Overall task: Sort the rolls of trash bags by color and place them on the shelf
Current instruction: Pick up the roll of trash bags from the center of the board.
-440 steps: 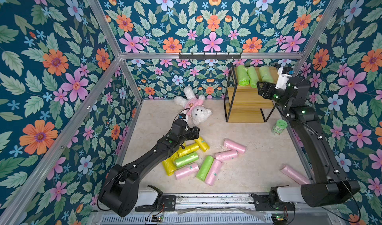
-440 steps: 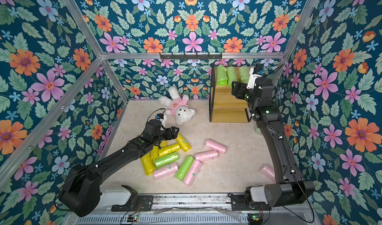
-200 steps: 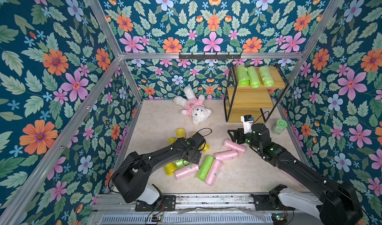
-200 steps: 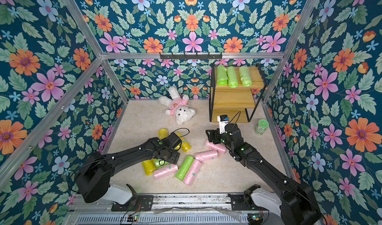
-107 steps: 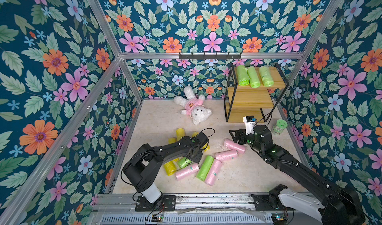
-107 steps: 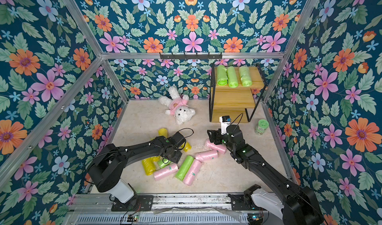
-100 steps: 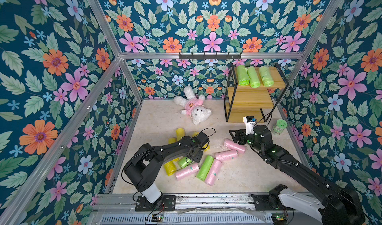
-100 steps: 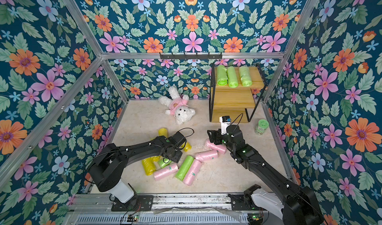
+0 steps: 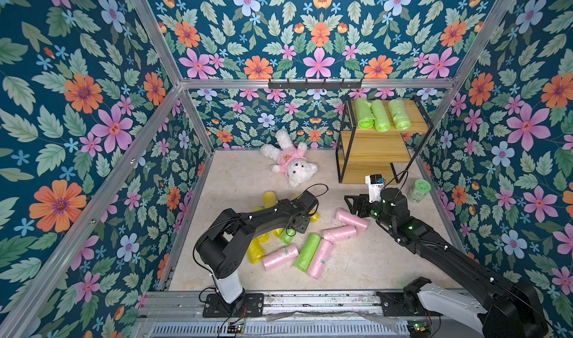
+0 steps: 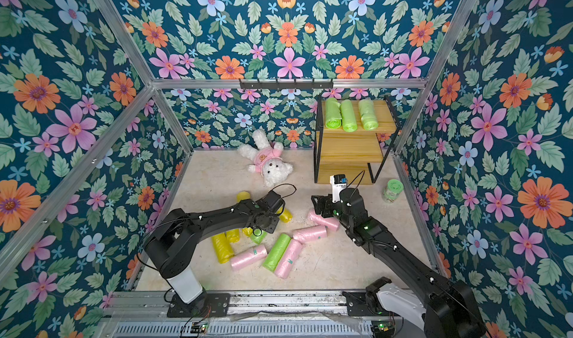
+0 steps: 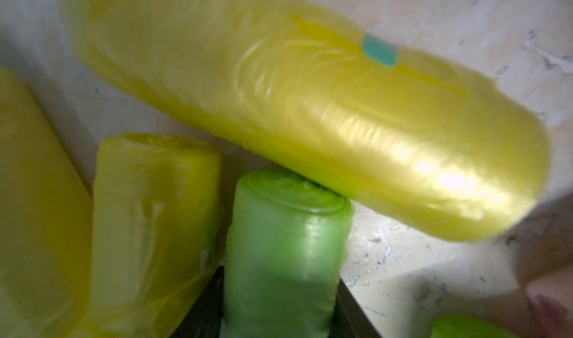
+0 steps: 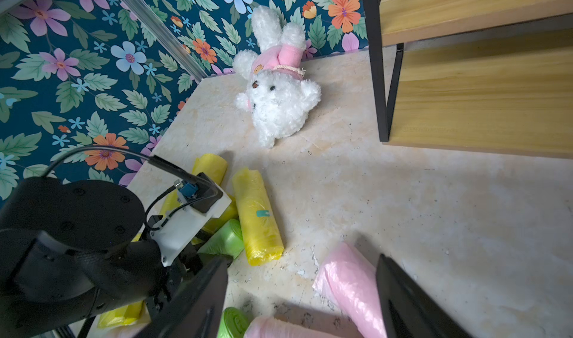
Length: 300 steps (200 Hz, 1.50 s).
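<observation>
Three lime green rolls [image 9: 379,114] lie side by side on the top board of the shelf [image 9: 372,148]. Yellow, pink and green rolls are scattered on the floor. My left gripper [image 11: 279,277] reaches down into the yellow cluster and is shut on a green roll [image 11: 285,243], with a finger against each side; in a top view only that roll's end [image 9: 286,235] shows under the wrist. A long yellow roll [image 11: 310,110] lies across its far end. My right gripper [image 12: 300,262] hangs open over a pink roll [image 12: 350,283], also seen in a top view [image 9: 352,220].
A white teddy in a pink shirt [image 9: 291,162] lies at the back of the floor. A small green lidded jar [image 9: 419,190] stands by the right wall near the shelf's foot. A black hook rail [image 9: 314,83] runs along the back wall.
The left jaws have closed in on the green roll. The right arm has come down from the shelf to the pink roll and has barely moved in the last second.
</observation>
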{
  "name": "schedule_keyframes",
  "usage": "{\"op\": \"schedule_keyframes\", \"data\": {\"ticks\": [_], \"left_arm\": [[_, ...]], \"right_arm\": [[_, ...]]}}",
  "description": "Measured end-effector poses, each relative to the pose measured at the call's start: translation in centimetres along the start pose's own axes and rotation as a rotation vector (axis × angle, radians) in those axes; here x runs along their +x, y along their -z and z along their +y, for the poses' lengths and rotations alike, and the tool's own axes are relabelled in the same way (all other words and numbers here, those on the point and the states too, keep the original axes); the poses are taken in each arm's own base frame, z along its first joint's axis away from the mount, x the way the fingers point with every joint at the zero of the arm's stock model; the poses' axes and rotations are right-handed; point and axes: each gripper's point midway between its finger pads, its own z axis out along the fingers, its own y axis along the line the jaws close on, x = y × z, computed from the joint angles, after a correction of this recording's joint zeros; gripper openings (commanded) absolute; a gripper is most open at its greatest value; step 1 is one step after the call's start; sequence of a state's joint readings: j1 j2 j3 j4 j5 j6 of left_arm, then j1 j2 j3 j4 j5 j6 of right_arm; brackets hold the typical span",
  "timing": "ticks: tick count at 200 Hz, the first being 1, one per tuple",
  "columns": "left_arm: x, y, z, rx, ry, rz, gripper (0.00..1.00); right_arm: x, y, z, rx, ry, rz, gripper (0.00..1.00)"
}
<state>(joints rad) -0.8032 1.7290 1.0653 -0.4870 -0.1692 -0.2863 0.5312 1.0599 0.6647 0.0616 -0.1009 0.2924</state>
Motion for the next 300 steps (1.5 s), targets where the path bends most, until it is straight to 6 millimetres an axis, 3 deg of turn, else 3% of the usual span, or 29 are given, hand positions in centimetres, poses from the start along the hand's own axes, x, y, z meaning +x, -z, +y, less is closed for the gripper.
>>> {"op": "schedule_keyframes", "data": {"ticks": [41, 76, 119, 165, 201, 231, 300], "left_arm": [[-2.9, 2.7, 0.7, 0.02, 0.047, -0.106, 0.45], [-5.9, 6.1, 3.2, 0.058, 0.163, -0.235, 0.41], [-10.3, 11.4, 6.9, 0.214, 0.452, -0.499, 0.38], [-14.4, 17.8, 5.9, 0.517, 0.679, -0.772, 0.38], [-15.3, 20.9, 6.1, 0.691, 0.847, -0.905, 0.37], [-15.5, 23.3, 5.7, 0.818, 0.93, -0.986, 0.37], [-15.7, 26.0, 5.3, 1.023, 1.044, -1.08, 0.37]], "right_arm": [[-0.4, 0.2, 0.3, -0.01, -0.006, -0.009, 0.8], [-0.6, 0.2, 1.1, -0.05, -0.031, -0.011, 0.79], [-1.2, -0.1, 5.0, -0.232, -0.097, -0.044, 0.8], [-2.3, -0.1, 9.9, -0.439, -0.174, -0.12, 0.85], [-3.2, 0.6, 13.5, -0.559, -0.176, -0.174, 0.93], [-3.8, 0.3, 14.6, -0.589, -0.202, -0.203, 0.95], [-6.0, -0.8, 16.2, -0.637, -0.264, -0.267, 0.94]]}}
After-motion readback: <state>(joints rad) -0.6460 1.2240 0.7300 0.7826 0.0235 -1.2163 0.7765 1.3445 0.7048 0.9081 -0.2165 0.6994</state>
